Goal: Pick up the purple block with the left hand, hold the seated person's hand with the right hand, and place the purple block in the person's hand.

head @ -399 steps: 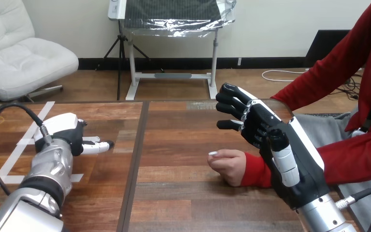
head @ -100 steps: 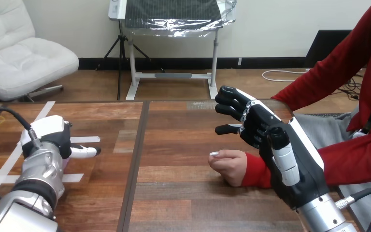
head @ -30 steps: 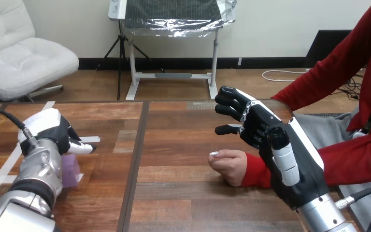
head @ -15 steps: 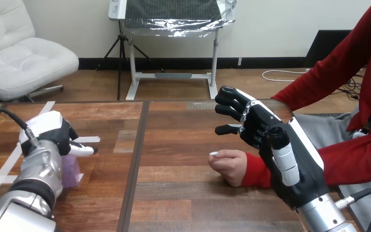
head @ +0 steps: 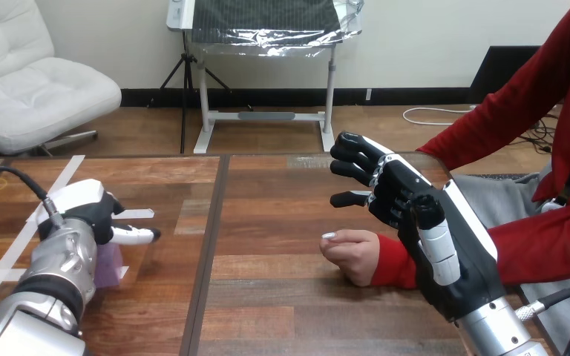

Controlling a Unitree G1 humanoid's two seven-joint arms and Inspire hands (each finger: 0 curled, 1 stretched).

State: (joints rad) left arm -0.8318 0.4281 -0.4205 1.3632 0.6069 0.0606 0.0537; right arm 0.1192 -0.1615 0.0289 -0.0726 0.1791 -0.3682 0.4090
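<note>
Head-camera view looking down across a wooden table [head: 267, 311]. At far left, strips of white tape [head: 65, 172] mark the surface, probably to show where the block starts. The robot's left hand [head: 82, 211] comes up from the lower left corner and sits low over the purple block [head: 108, 265], its white back shell toward the camera. The block stands on the table by the tape, mostly hidden behind the hand and wrist, with one pale purple face showing below. Whether the hand has closed on the block cannot be told, because its own back covers the contact (the block looks to be resting on the wood, not lifted). This low, covering pose suits the pick-up step, which I judge to be under way and not finished. Right of the table's dark seam [head: 211, 245], the person's hand [head: 347, 254] rests on the wood as a loose fist, with a red sleeve [head: 393, 265] behind it, not yet turned palm up to receive anything. The robot's right hand [head: 415, 215] is raised just above and beyond that fist, its fingers [head: 352, 159] loosely spread and slightly bent, gripping nothing. It seems placed there ready to take the person's hand; no part of it curls round the fist or wrist. Block and person's hand lie well apart.
</note>
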